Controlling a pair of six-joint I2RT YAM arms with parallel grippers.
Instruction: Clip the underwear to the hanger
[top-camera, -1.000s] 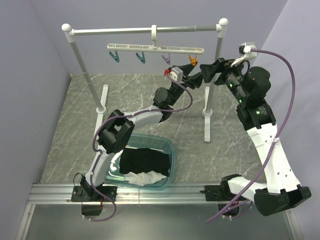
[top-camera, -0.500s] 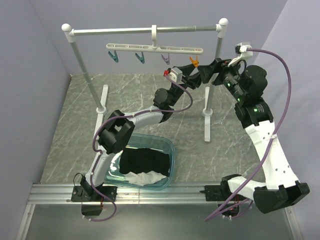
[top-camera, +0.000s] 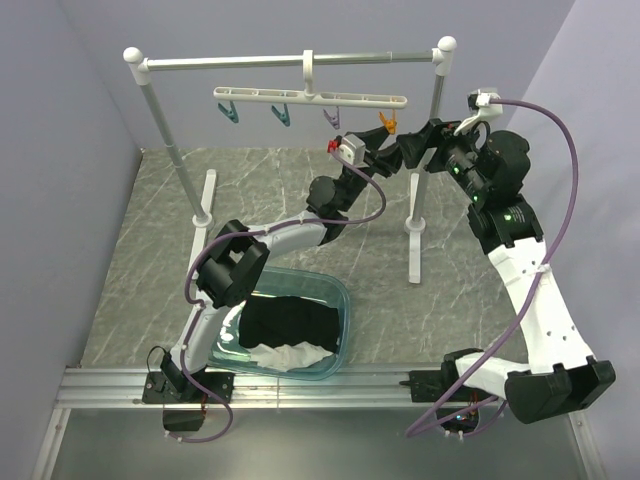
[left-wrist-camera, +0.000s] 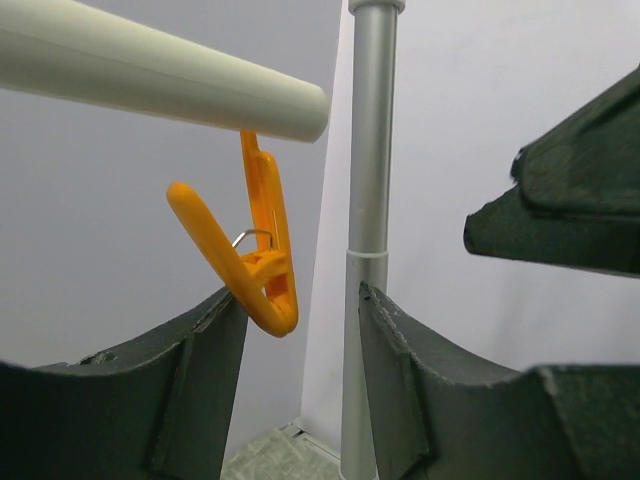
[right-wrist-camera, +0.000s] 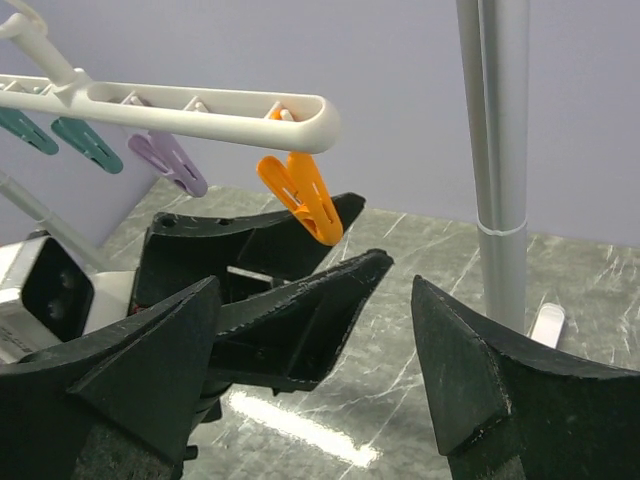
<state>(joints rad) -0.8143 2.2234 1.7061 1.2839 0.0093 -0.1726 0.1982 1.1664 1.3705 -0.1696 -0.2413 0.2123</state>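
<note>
The left pincer (left-wrist-camera: 300, 298) was released, its jaws straddling the lower end of the orange peg (left-wrist-camera: 262, 250) at the end of the hanger (top-camera: 310, 97). The right pincer (right-wrist-camera: 312, 290) was just beside it, released and empty. The underwear (top-camera: 290, 318) lay in the teal basin (top-camera: 343, 300) on the desk (top-camera: 150, 250), touching a white cloth (top-camera: 292, 355).

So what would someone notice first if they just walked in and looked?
Probably the bright orange peg at the right end of the white hanger, with the left claw open around its lower end. Then the black underwear, lying in the blue-green tub near the arms' bases, not yet clipped.
</note>
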